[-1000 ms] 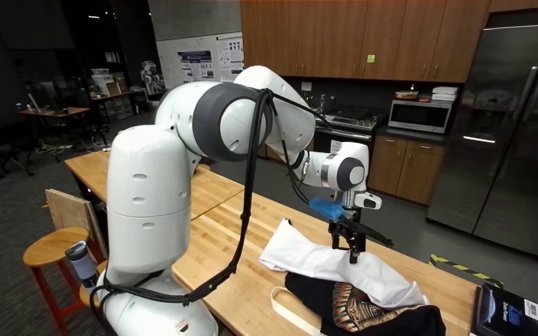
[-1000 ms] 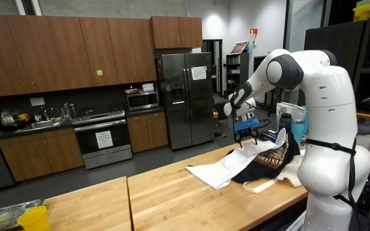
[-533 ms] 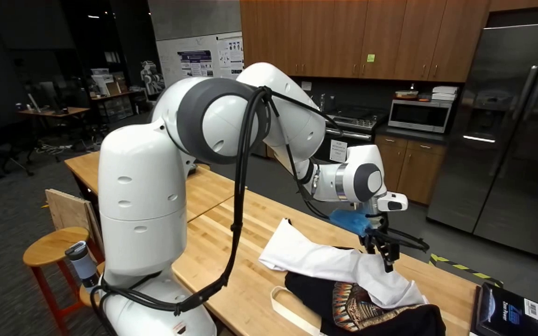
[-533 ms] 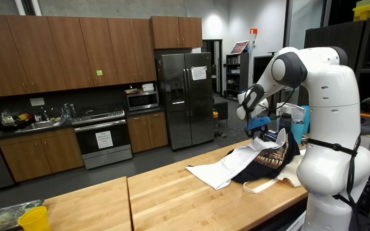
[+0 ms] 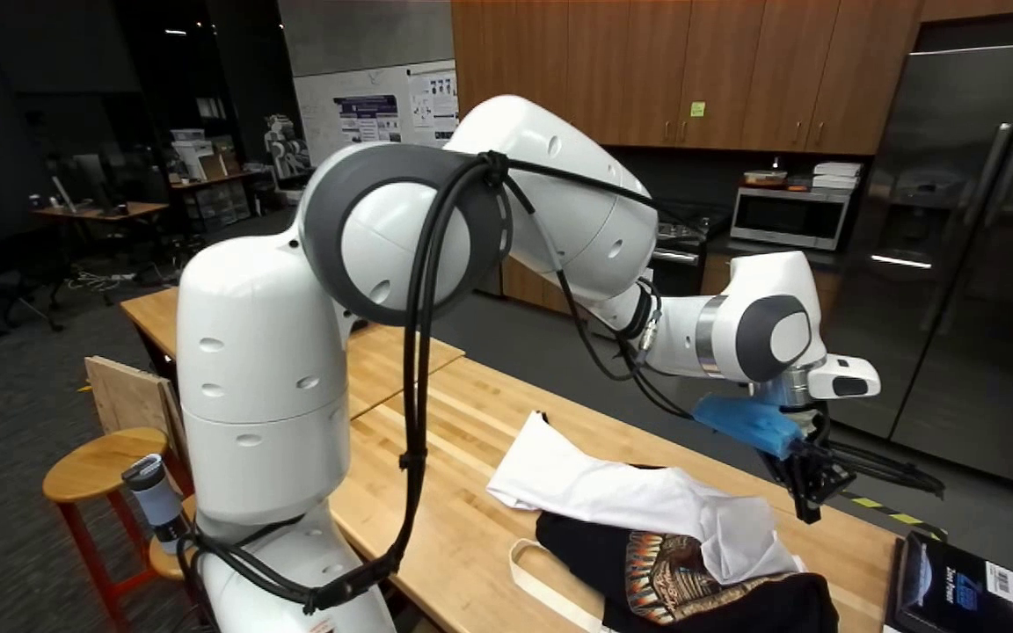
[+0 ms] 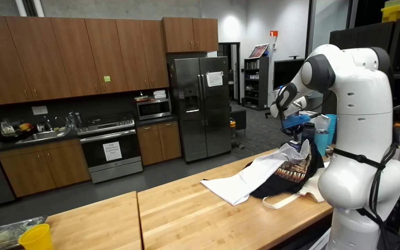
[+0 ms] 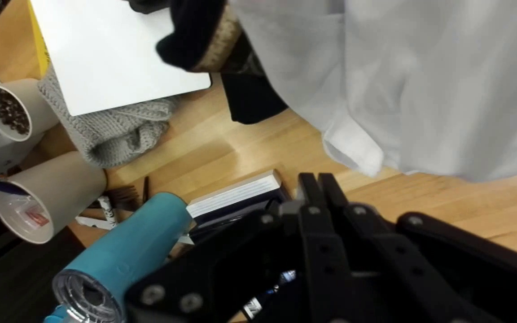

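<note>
Firstly, counter (image 6: 200, 211): wooden, in two sections; as it was a second ago.

Robot arm (image 5: 381, 244): white with dark rings; stretched farther along the counter's kitchen-side edge than in the earlier frames.

Black fabric (image 5: 682, 591), printed in orange and brown: lying between the kitchen-side and robot-side edges; position as before.

White cloth (image 5: 630, 499): long, roughly parallel to the kitchen-side edge and near it; one end on bare wood, the other over the black fabric; same place, though the end on that fabric now shows greyer in both exterior views.

Hand (image 7: 317, 178): formerly above the white cloth with fingers apart; now raised near the kitchen-side edge, between white cloth and black box (image 5: 957, 593); fingers brought together side by side in the wrist view, nothing held.

Black box: lettered, at the kitchen-side edge; unmoved.

Teal tumbler (image 6: 321, 142): beyond the black fabric; unmoved.
</note>
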Action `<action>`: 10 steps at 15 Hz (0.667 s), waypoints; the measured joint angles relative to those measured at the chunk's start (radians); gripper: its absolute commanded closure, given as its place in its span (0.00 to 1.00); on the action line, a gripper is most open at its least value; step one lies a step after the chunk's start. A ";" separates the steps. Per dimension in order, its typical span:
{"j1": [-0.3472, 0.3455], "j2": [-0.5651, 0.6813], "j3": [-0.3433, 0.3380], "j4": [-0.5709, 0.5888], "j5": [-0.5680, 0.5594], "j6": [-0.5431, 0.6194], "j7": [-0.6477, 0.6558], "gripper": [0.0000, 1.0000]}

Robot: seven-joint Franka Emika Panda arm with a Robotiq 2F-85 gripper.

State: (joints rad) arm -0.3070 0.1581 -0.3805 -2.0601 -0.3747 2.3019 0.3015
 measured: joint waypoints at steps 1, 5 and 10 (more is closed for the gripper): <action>-0.010 0.000 -0.003 0.013 0.007 -0.011 -0.024 0.74; -0.023 0.001 -0.005 0.066 0.009 -0.110 -0.086 0.79; -0.022 0.007 -0.005 0.071 0.009 -0.116 -0.094 0.74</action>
State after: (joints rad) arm -0.3295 0.1652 -0.3857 -1.9888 -0.3657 2.1858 0.2077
